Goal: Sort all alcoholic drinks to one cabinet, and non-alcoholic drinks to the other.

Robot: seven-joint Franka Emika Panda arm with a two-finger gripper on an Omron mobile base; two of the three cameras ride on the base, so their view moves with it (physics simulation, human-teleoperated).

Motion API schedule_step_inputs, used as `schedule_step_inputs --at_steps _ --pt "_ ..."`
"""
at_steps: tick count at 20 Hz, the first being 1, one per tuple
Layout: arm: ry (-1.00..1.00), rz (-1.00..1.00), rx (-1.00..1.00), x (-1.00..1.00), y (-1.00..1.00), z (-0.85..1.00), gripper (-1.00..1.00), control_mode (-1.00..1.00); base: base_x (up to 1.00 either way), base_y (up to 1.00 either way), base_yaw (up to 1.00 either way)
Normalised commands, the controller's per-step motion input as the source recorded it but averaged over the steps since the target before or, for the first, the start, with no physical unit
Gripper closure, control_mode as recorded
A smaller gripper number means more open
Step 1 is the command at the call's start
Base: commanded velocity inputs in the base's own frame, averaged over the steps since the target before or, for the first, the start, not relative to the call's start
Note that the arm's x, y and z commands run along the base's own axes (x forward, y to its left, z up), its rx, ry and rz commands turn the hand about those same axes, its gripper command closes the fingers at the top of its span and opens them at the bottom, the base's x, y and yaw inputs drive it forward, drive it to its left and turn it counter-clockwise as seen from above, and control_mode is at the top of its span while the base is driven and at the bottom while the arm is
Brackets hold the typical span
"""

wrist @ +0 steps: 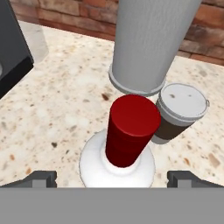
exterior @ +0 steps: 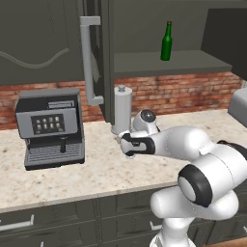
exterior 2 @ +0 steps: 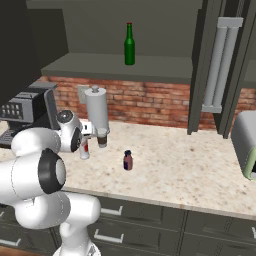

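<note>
Straddling white bottle (wrist: 117,162), gripper (wrist: 112,178) open

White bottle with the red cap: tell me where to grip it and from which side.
Grip the white bottle at the shoulder just under its red cap, coming straight down from above. It stands upright, centred between the open tool's fingertips. The canister and coffee cup crowd its far side, so avoid sideways approaches.
</note>
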Motion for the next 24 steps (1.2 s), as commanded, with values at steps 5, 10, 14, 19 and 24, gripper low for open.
schedule_step_inputs --at_steps 5,10,14,19,24 --pt "0.00 0.00 0.00 0.06 0.00 -0.08 -1.00 -1.00 0.00 0.00 0.00" --pt "0.00 0.00 0.00 0.05 0.00 -0.08 -1.00 -1.00 0.00 0.00 0.00" --pt "0.00 0.00 0.00 0.06 0.00 -0.07 -1.00 -1.00 0.00 0.00 0.00" --pt "0.00 0.00 0.00 0.05 0.00 -0.06 -1.00 -1.00 0.00 0.00 0.00" --pt "0.00 0.00 0.00 0.06 0.00 -0.06 1.00 -1.00 0.00 0.00 0.00"
